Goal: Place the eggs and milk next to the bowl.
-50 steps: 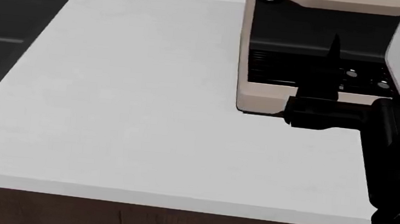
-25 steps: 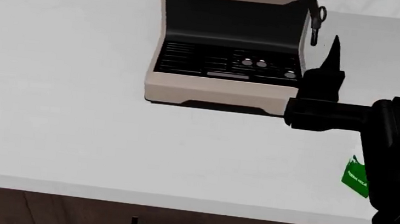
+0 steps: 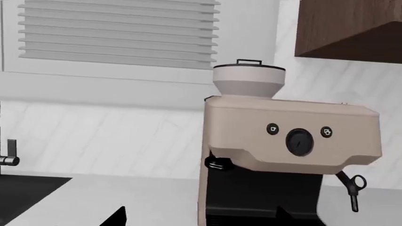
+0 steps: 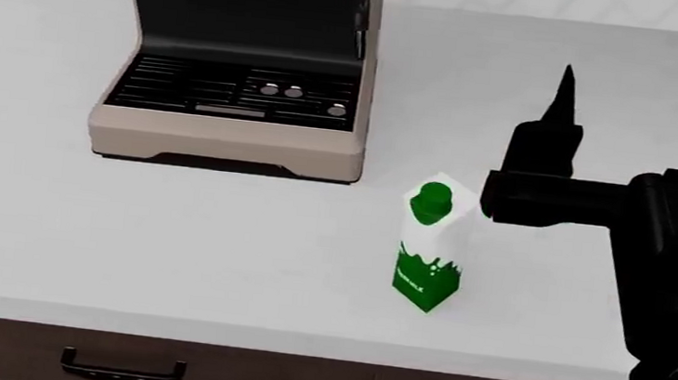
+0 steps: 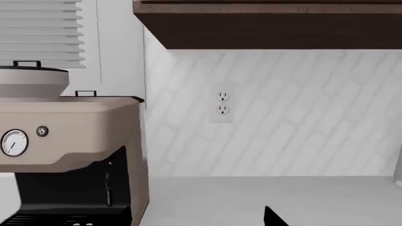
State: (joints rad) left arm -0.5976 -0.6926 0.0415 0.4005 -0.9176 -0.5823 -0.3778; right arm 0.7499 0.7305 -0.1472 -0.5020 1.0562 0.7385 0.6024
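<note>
Right gripper [image 4: 562, 100] raised above the counter [image 4: 183, 259], one dark finger pointing away toward the far wall; open, since two fingertips show well apart in its wrist view. Nothing held, apparently. Left gripper barely seen, just two dark tips, well apart, at the edge of its wrist view, open too.

Milk [image 4: 431, 246] upright just left of and nearer than the right gripper, close to the counter's near edge, cap on, so contents hidden. Coffee machine [image 4: 239, 68] farther off to the left, its drip tray bare. Eggs and bowl nowhere in any view.

Best next: lower the right gripper beside the carton, square the fingers across its narrow body below the cap, close gently to avoid tipping it. Then locate the bowl before carrying.
</note>
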